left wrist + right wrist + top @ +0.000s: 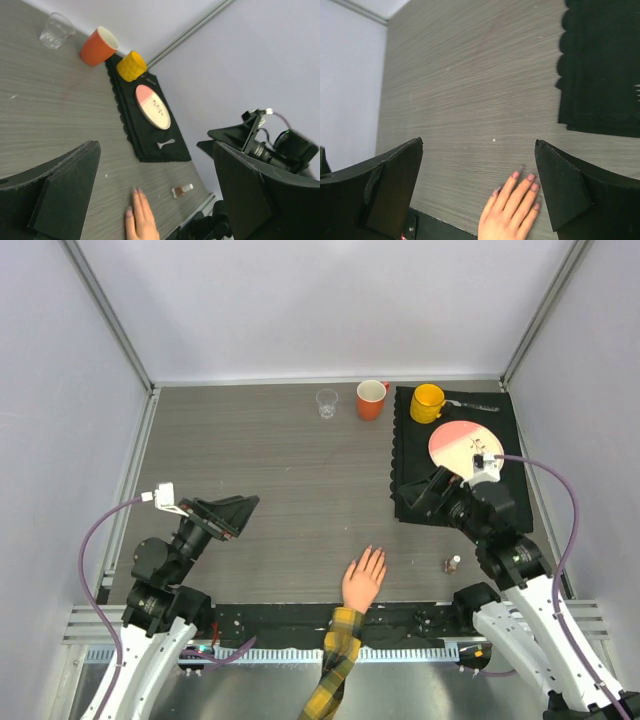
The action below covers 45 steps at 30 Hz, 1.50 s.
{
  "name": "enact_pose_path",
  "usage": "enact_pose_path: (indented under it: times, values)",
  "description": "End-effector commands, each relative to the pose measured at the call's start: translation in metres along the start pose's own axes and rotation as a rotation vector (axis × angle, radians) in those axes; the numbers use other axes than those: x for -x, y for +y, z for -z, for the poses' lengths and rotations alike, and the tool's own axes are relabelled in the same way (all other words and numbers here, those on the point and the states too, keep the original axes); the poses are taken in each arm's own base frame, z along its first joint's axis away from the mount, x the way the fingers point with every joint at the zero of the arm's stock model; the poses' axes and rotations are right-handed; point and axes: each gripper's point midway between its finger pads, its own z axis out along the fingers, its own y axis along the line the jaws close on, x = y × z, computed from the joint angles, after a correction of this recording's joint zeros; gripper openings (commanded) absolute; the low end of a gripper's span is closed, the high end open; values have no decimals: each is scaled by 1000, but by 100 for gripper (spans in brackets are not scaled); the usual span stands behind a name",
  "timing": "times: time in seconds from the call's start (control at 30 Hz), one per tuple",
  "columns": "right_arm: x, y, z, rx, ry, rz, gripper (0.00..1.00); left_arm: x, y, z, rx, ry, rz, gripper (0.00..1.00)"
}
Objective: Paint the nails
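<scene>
The fake hand point(365, 576) lies palm down on the table point(270, 470) near its front edge, between the two arms. Its nails point(530, 177) show a dusky pink at the fingertips. The left gripper point(240, 518) and the right gripper point(422, 492) hang above the table, jaws wide apart and holding nothing, while a small bottle point(453, 564) lies to the hand's right, apart from it.
</scene>
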Motion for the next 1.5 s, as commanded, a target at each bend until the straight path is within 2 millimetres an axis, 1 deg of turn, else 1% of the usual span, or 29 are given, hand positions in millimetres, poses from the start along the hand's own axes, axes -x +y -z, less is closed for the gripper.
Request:
enact_pose_path:
  times: [0.0,0.03,0.07,0.1,0.13,0.17,0.2,0.23,0.3,0.33,0.37,0.4,0.43,0.47,0.5,0.53,0.57,0.63,0.67,0.7,0.73,0.87,0.97,1.0,1.07,1.17,1.23,1.37,1.47]
  values:
    - [15,-39,15,-311,17,36,100,-6,10,5,64,50,-70,100]
    - [11,-50,22,-381,45,40,100,-8,10,6,63,70,-100,100]
    - [23,-44,28,-397,26,44,99,-12,14,7,78,98,-114,100]
    - [24,-49,29,-449,40,51,100,-13,11,7,69,117,-139,100]
    - [25,-55,35,-494,53,62,100,-19,12,8,59,156,-175,100]
    - [30,-52,38,-505,48,69,100,-21,11,9,54,172,-192,100]
    - [32,-55,40,-529,53,82,100,-20,9,9,51,179,-203,100]
    - [36,-64,43,-599,52,98,100,-23,12,8,65,203,-209,100]
    - [36,-74,46,-665,57,111,100,-27,7,8,39,235,-222,100]
    - [35,-84,45,-722,75,125,100,-29,4,5,22,251,-218,100]
    - [32,-89,45,-750,88,127,100,-29,-3,5,-8,271,-223,100]
    - [30,-96,45,-783,98,121,100,-31,-6,5,-19,290,-231,100]
    - [24,-105,43,-821,129,125,99,-33,-5,4,-15,314,-237,100]
    - [21,-111,43,-842,145,118,98,-31,-11,4,-35,324,-266,99]
    - [19,-116,43,-858,155,108,97,-31,-11,4,-33,333,-278,100]
    - [17,-128,47,-898,159,80,96,-33,-13,4,-45,348,-290,100]
    - [14,-131,46,-898,179,58,95,-34,-13,4,-51,355,-309,100]
    - [9,-145,49,-925,191,5,88,-38,-14,4,-60,366,-324,100]
    - [4,-146,47,-915,213,-18,85,-40,-11,3,-58,373,-322,100]
    - [-1,-149,47,-926,231,-30,77,-43,-14,2,-73,378,-318,100]
    - [-7,-154,49,-943,253,-42,77,-44,-14,3,-80,384,-317,100]
    - [-31,-160,52,-970,364,-65,76,-43,-18,5,-92,374,-340,100]
    - [-47,-164,56,-976,448,-61,73,-43,-21,6,-106,375,-352,100]
    - [-52,-163,57,-974,485,-67,70,-42,-22,7,-110,370,-354,100]
    - [-54,-165,61,-997,509,-58,69,-41,-22,7,-108,363,-360,100]
    - [-64,-166,62,-1000,566,-65,69,-43,-25,10,-123,368,-364,100]
    - [-73,-167,61,-1000,623,-62,63,-44,-28,11,-136,371,-367,100]
    - [-73,-169,57,-1017,657,-45,51,-45,-30,13,-147,375,-370,100]
    - [-74,-172,55,-1027,671,-42,49,-46,-31,14,-153,380,-372,100]
